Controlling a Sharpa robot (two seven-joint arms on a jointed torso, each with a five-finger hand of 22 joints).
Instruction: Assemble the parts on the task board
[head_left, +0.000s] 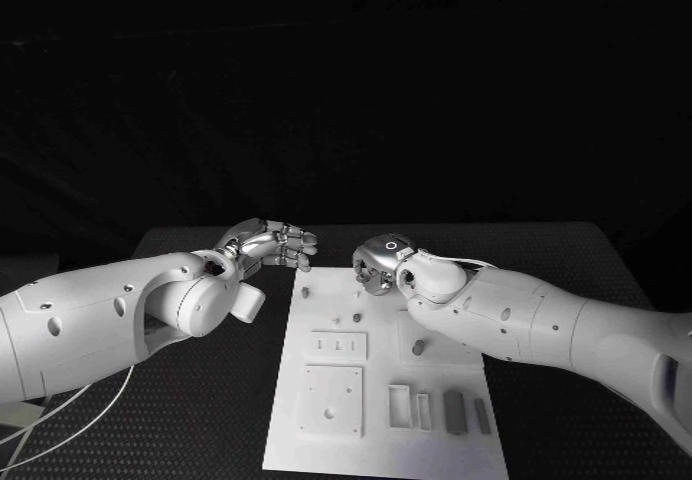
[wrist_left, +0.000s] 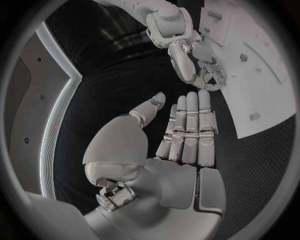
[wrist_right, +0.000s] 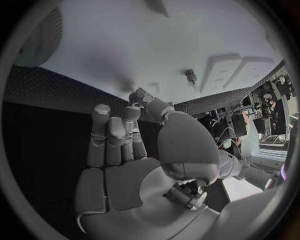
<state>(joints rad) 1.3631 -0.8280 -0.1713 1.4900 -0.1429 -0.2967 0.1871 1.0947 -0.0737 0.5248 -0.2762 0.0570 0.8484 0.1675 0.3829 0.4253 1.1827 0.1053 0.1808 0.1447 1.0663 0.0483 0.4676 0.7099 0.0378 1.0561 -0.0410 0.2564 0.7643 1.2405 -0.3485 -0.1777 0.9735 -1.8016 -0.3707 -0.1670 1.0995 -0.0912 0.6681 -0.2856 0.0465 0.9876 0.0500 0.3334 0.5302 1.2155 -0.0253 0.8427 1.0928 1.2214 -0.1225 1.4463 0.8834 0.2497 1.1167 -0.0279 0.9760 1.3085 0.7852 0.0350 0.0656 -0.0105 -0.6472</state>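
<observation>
The white task board (head_left: 378, 440) lies lengthwise in the middle of the black table. Small grey parts are on it: a peg (head_left: 418, 348), another small one (head_left: 356, 317), and two oblong pieces (head_left: 454, 412) near its front right. My left hand (head_left: 271, 243) hovers over the table just off the board's far left corner; its fingers (wrist_left: 187, 125) are straight and side by side, the thumb apart, holding nothing. My right hand (head_left: 382, 262) hangs over the board's far end with its fingers (wrist_right: 112, 135) slightly bent and a small part in them. The board (wrist_right: 156, 45) and a peg (wrist_right: 190, 76) lie on the near side of it.
Two white square plates (head_left: 339, 345) (head_left: 332, 400) and a slotted white block (head_left: 400, 405) sit on the board's left and middle. Both white forearms (head_left: 548, 320) slant in over the table's sides. A bundle of white cables (head_left: 58, 430) hangs at the near left.
</observation>
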